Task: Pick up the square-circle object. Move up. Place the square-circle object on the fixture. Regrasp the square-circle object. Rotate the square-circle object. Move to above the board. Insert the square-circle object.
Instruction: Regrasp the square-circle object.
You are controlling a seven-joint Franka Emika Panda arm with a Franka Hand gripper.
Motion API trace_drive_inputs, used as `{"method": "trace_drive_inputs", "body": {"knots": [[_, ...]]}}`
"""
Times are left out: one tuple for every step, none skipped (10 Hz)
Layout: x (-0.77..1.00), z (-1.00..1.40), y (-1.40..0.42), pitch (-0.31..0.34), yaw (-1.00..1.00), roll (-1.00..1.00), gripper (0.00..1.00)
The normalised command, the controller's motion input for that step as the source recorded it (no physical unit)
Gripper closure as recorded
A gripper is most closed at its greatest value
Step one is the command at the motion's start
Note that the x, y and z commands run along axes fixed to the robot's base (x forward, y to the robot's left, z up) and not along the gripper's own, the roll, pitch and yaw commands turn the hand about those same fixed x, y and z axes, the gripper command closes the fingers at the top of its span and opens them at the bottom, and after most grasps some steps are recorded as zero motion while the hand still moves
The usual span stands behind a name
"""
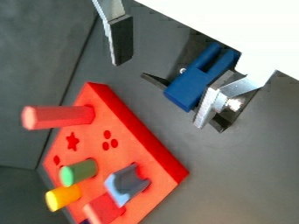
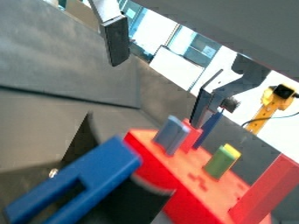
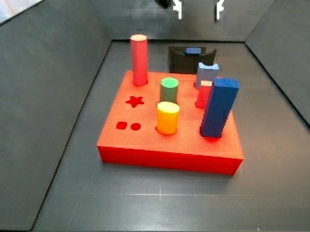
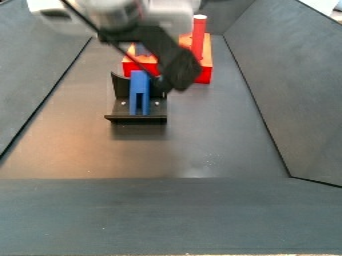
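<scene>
A dark grey surface (image 3: 72,181) with raised dark side walls was seen in both side views. The board (image 3: 169,149) lay in the middle of it, with the fixture (image 3: 186,57) set just behind its far edge in a side view and in front of it in a side view (image 4: 136,112).

The square-circle object (image 4: 142,88) was seen resting upright in the fixture, not held by anything. In a wrist view it (image 1: 201,77) showed as a blue block against the dark fixture, just off the board's (image 1: 128,131) corner.

The hand (image 3: 198,8) hung above the far end of the surface, over the fixture, with its fingers (image 3: 179,9) held apart and nothing between them. In a wrist view both fingers were shown, one well clear of the blue piece. In a side view the hand's dark body (image 4: 167,55) stood in front of the board and covered most of it.

On the board a tall red cylinder (image 3: 140,59) stood at a far corner, a tall blue square prism (image 3: 220,107) at the near right, a green peg (image 3: 169,90) and a yellow peg (image 3: 168,118) in the middle, and a light-blue piece (image 3: 208,72) close to the fixture. A star hole (image 3: 136,101) and small round holes (image 3: 130,124) were left uncovered near the red cylinder.
</scene>
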Motion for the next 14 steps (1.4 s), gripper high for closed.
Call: {"method": "trace_drive_inputs", "body": {"knots": [[-0.03, 0.24, 0.0, 0.088, 0.0, 0.05, 0.0], [-0.1, 0.77, -0.79, 0.067, 0.03, 1.0, 0.0], [-0.09, 0.62, -0.75, 0.063, 0.03, 1.0, 0.0], [-0.1, 0.54, -0.68, 0.057, 0.03, 1.0, 0.0], [-0.12, 0.3, -0.47, 0.045, 0.03, 1.0, 0.0], [-0.1, 0.12, -0.32, 0.041, 0.03, 1.0, 0.0], [-0.05, 0.03, -0.1, 0.04, 0.03, 1.0, 0.0], [-0.03, 0.03, -0.03, 0.041, 0.03, 1.0, 0.0], [-0.03, 0.02, -0.04, 0.039, 0.03, 1.0, 0.0], [-0.03, 0.01, -0.04, 0.036, 0.03, 1.0, 0.0], [-0.05, 0.02, -0.03, 0.029, 0.03, 1.0, 0.0], [-0.05, 0.02, -0.03, 0.024, 0.03, 1.0, 0.0], [-0.05, 0.0, -0.03, 0.016, 0.03, 1.0, 0.0], [-0.05, 0.01, -0.02, 0.012, 0.03, 1.0, 0.0]]}}
